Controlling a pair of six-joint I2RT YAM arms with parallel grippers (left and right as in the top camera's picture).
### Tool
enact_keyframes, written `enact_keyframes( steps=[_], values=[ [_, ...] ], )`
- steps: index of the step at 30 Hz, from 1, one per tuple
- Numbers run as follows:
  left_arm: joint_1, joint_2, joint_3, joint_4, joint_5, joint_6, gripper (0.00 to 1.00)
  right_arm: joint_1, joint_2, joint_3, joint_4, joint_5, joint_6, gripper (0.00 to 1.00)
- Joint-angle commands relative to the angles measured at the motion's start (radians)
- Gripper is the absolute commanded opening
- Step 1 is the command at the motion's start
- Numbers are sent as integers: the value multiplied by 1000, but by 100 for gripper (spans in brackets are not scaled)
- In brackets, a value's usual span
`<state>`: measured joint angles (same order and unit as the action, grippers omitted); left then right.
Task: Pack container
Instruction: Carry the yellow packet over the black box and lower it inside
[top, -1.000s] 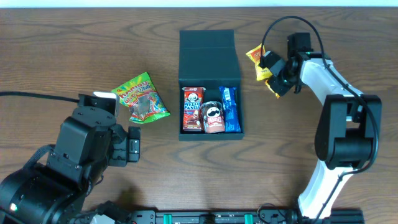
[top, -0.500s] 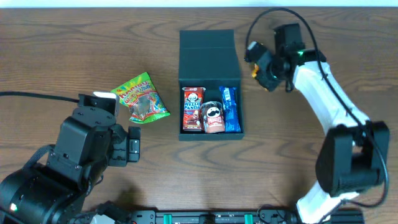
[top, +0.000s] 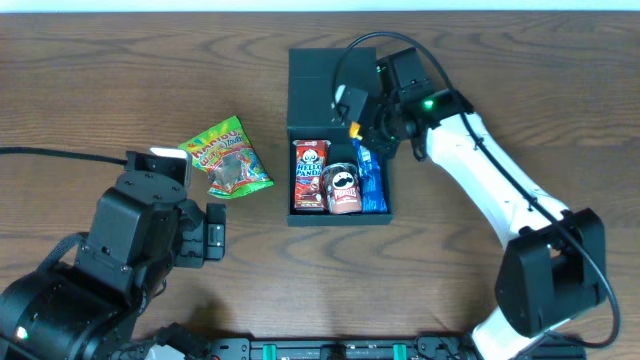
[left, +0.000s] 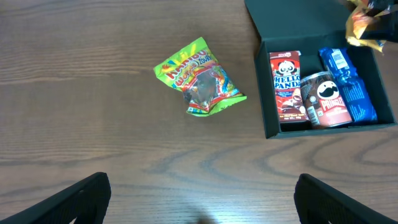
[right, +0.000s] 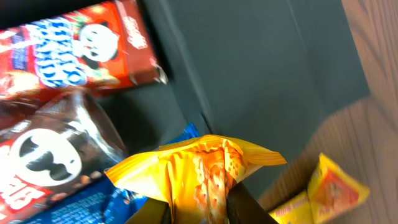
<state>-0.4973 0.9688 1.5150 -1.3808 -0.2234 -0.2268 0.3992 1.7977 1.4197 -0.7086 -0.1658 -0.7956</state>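
Observation:
The container is a dark square box with its flap lid folded back, also seen in the left wrist view. Inside lie a red Hello Panda box, a Pringles can and a blue packet. My right gripper hangs over the box's rear part, shut on a yellow snack packet pinched between its fingers. My left gripper is wide open over bare wood, well short of a green gummy bag.
The green gummy bag lies on the table left of the box. Another yellow packet rests on the wood just right of the box. The left arm's bulk fills the near left corner.
My right arm has swung left, carrying the yellow packet from the table right of the box to above the box. The left arm has not moved.

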Motion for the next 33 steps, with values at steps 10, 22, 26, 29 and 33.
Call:
enact_keyframes(
  steps=[10, 22, 26, 29, 33],
  values=[
    [7, -4, 0, -3, -4, 21, 95, 13, -19, 2, -17, -172, -196, 12],
    [7, -4, 0, -3, -4, 22, 95, 12, -15, 1, -43, -209, -276, 12],
    [7, -4, 0, -3, -4, 21, 95, 12, -10, 1, -35, -209, -276, 26],
    [7, -4, 0, -3, -4, 21, 95, 12, -10, 1, -32, -209, -275, 38],
    [7, -4, 0, -3, -4, 21, 95, 12, -10, 1, -27, -220, -275, 39]
  ],
)
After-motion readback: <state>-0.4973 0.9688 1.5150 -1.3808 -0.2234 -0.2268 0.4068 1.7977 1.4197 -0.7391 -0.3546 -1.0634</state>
